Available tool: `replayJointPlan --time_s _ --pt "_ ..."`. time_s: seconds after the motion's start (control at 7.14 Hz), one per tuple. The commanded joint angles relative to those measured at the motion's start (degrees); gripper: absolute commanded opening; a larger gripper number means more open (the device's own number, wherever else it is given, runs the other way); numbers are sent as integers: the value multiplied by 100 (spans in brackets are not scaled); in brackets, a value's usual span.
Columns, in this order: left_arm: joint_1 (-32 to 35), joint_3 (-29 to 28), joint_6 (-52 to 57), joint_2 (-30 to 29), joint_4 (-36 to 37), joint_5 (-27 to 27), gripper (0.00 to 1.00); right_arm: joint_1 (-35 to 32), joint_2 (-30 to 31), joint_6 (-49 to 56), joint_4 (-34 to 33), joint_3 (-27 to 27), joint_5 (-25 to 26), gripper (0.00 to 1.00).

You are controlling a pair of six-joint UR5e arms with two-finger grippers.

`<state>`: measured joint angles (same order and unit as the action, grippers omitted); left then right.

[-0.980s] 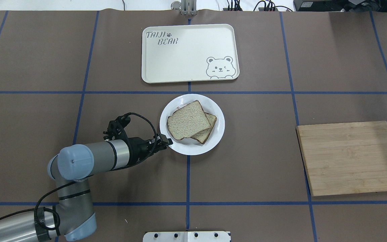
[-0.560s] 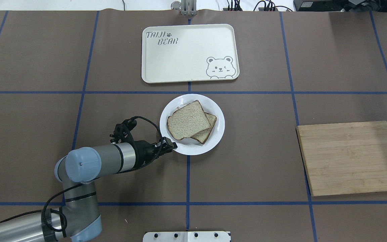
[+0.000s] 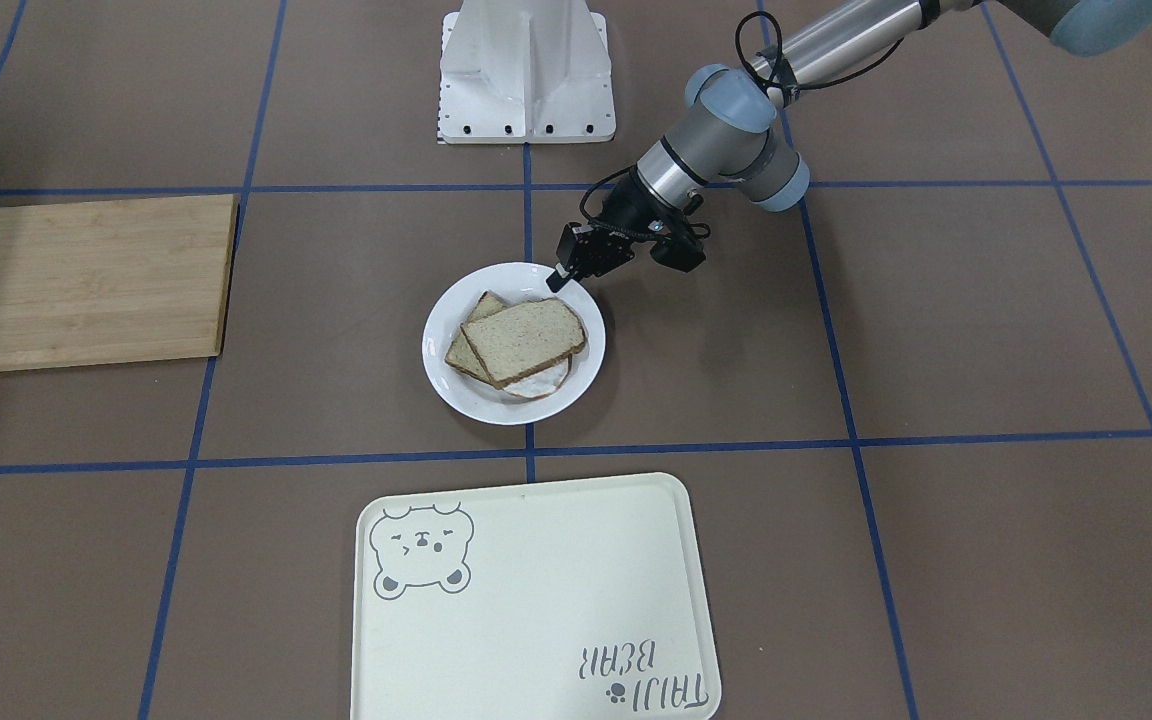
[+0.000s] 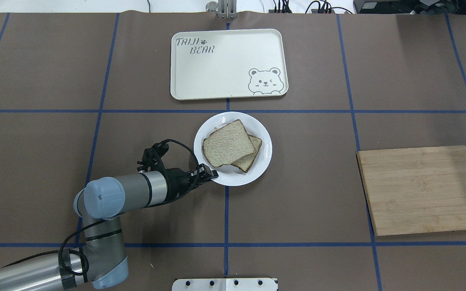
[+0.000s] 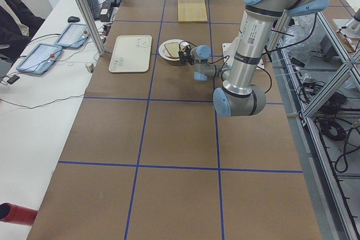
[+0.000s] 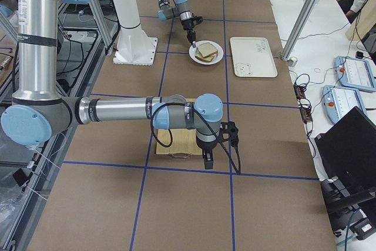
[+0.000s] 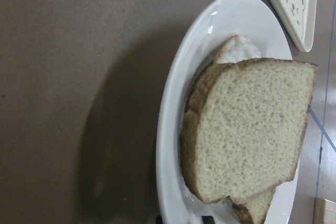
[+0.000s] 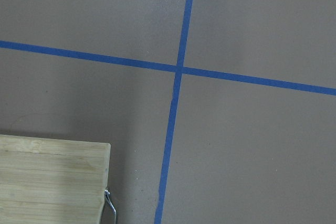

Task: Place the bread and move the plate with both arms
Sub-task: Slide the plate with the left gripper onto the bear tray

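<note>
The silver-grey tubular left arm point(image 4: 136, 193) has rounded light-blue joint caps point(image 4: 98, 198) and thin black rings. A braided black cable point(image 4: 174, 140) loops by its black two-finger left gripper point(image 4: 213, 175). The silver-grey right arm point(image 6: 117, 111) looks alike. The white pedestal base point(image 4: 225, 285), at 6 o'clock overhead, shows dark screw holes.

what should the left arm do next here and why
Probably close the left hand on the plate's near rim, then ease the plate toward the tray. The hand's tip sits right at that rim and the bread lies stacked on the plate; the hand isn't shut yet.
</note>
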<state>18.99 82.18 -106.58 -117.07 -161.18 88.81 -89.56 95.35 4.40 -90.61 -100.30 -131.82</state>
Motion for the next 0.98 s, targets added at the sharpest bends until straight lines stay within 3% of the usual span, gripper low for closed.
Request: replayJointPlan --time_s 0.0,0.42,0.84 --pt "0 -9 -336 -26 -45 -31 0 0 -8 -1 0 1 7 100" --pt "35 17 -844 -17 -816 -31 0 0 1 -1 0 1 -2 100" --pt "314 44 -1977 -315 -846 -820 0 0 -8 -1 9 10 7 100"
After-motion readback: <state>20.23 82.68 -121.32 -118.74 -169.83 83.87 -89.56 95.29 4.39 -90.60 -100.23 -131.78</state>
